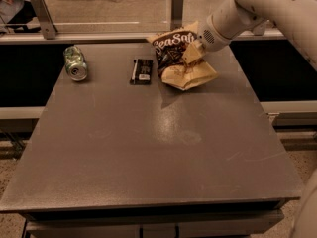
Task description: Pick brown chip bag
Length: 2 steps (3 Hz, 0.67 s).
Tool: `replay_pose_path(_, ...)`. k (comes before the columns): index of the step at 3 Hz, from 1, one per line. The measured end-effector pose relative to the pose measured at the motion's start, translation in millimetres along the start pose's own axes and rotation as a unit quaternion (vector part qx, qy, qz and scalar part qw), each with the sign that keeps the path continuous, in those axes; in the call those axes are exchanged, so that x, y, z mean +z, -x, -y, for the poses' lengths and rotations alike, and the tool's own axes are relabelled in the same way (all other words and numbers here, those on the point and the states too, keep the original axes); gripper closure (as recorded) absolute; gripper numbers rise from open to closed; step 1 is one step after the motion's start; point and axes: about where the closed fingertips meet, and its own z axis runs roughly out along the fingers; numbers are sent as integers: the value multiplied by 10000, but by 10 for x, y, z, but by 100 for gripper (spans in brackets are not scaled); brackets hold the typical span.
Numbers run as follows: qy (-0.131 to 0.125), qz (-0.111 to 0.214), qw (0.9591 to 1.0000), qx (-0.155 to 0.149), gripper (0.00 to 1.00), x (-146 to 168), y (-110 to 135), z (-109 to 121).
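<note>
We are starting at the tool (192,54), which is sitting against the right middle of the brown chip bag (171,53). We are unable to tell whether it is clamped on the bag or apart. The bag is resting at the back of the worktop (148,157), right of centre. We are judging it light, soft, crinkly and slippery, with fragile contents, so a gentle pinch on a crumpled fold is looking best. We are reading "Sea Salt" in white. A black packet (142,71) and a green can (75,63) are lying further left.

"Sea Salt" on chip bag (171,66) @ gripper (192,55)
</note>
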Motion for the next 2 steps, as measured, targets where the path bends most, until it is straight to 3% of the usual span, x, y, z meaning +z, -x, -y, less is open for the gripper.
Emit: replay_pose_path(2,44,37,10000,58,100,4,9,-12)
